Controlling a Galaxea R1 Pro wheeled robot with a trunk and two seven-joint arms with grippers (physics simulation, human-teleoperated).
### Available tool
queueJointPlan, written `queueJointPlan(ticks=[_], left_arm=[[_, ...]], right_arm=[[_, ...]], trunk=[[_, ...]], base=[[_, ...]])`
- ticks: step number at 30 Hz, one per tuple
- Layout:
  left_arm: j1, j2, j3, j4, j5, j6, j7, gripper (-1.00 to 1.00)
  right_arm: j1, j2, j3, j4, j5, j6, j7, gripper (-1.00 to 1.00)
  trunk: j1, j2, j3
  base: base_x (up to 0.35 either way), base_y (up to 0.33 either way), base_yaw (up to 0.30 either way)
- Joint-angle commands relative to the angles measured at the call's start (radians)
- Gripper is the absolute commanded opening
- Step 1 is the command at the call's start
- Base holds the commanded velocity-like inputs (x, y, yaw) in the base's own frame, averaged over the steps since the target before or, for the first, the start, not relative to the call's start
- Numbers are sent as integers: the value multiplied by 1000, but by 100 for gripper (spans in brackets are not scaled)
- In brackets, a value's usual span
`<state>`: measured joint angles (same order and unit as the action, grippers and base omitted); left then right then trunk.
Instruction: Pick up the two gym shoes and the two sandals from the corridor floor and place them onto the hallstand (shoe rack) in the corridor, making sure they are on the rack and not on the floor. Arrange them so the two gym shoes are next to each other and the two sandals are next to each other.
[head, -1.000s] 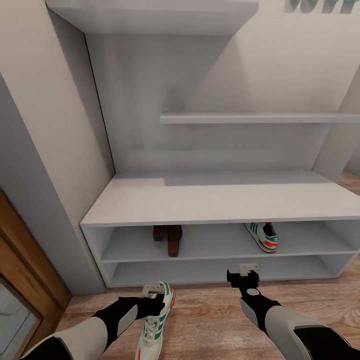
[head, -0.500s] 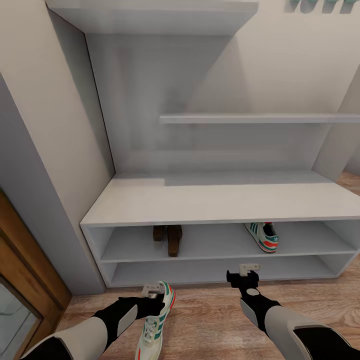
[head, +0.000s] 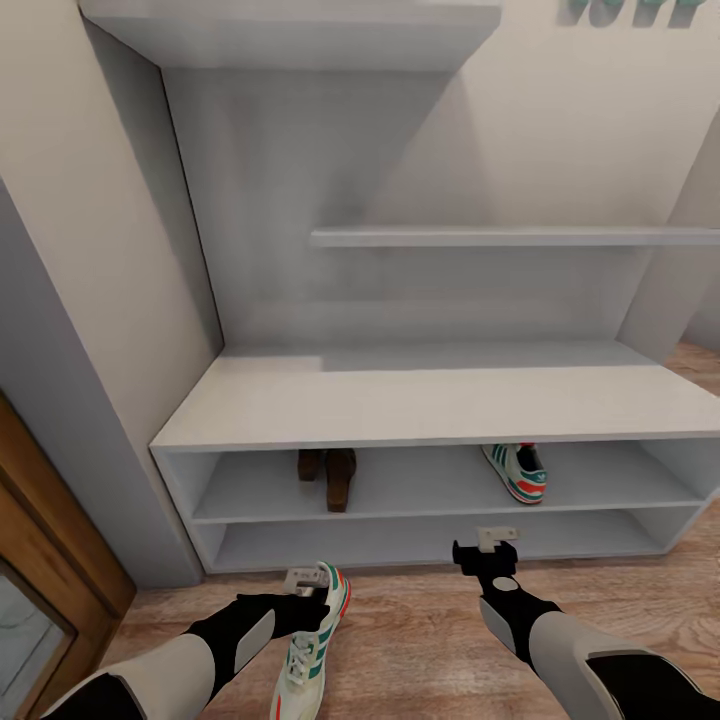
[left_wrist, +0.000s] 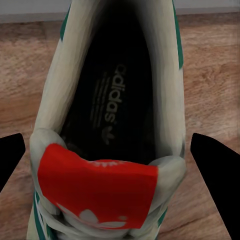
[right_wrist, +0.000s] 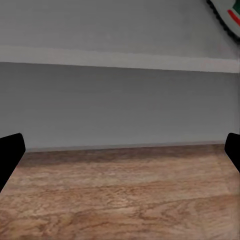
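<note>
Head view, lower left of the frame: the left gripper (head: 308, 578) sits at the heel end of a gym shoe (head: 312, 640) lying on the wood-plank floor (head: 420, 640), toe pointing toward the bottom edge; in the left wrist view the shoe (left_wrist: 112, 125) lies between the two dark fingertips (left_wrist: 215, 170), which stand wide apart at either side with floor showing between each tip and the shoe, so the fingers are spread and not touching it; the red tongue and the black insole with its printed logo face that camera. In the lower centre-right of the head view the right gripper (head: 487, 552) hangs above the floor just in front of the hallstand (head: 420, 405); in the right wrist view its fingertips (right_wrist: 10, 155) sit at the far edges with bare floor and the rack's lower shelf front between them, so it is open and holds nothing; a bit of striped shoe sole shows at that picture's upper right corner. Farther back, in the middle of the head view, the two sandals (head: 330, 472) stand side by side on the upper of the two low shelves, toward its left; the second gym shoe (head: 517, 471) rests on the same shelf toward its right, well apart from them; above the broad flat top a narrow wall shelf (head: 500, 237) crosses the frame.
</note>
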<state>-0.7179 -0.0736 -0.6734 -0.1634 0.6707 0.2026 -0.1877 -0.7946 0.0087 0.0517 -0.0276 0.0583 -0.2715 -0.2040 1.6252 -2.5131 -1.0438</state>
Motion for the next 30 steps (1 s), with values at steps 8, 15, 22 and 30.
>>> queueJointPlan(ticks=[8, 15, 22, 30], left_arm=[[0, -1, 0, 0, 0, 0, 1, -100], [0, -1, 0, 1, 0, 0, 1, -100], [0, -2, 0, 1, 0, 0, 1, -100], [0, -2, 1, 1, 0, 0, 1, -100]], right_arm=[[0, 2, 0, 0, -1, 0, 0, 100], [0, 2, 0, 0, -1, 0, 0, 100], [0, 2, 0, 0, -1, 0, 0, 100], [0, 3, 0, 0, -2, 0, 0, 100]], trunk=[[0, 0, 0], [0, 0, 0], [0, 0, 0], [0, 0, 0]], base=[[-1, -182, 0], [-24, -340, 0], [-151, -326, 0], [-197, -303, 0]])
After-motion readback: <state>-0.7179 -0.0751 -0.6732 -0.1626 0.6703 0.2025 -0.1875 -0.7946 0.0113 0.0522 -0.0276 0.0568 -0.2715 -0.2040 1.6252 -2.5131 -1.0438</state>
